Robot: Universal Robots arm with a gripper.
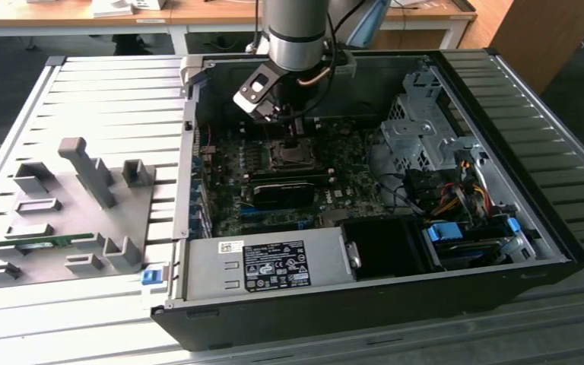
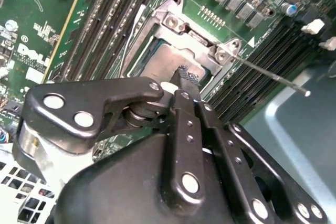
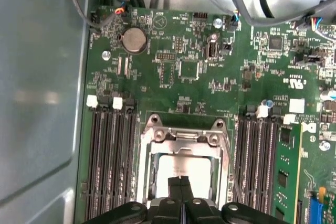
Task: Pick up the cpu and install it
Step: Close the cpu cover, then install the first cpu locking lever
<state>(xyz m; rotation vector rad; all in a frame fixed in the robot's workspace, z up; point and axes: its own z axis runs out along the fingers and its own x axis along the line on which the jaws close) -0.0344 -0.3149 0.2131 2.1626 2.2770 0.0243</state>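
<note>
Hand parked right over the socket

The hand (image 3: 181, 190) has its fingers pressed together, tips above the cpu (image 3: 184, 169) sitting in the motherboard socket (image 3: 157, 135). Looks light, stiff, slick on top, probably fragile underneath, so edges are where I'd grab it.

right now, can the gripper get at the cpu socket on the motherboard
Probably yes. The gripper is already inside the open computer case, right over the cpu socket, with its fingertips together over the shiny cpu sitting in the metal frame. Nothing lies between them.
</note>
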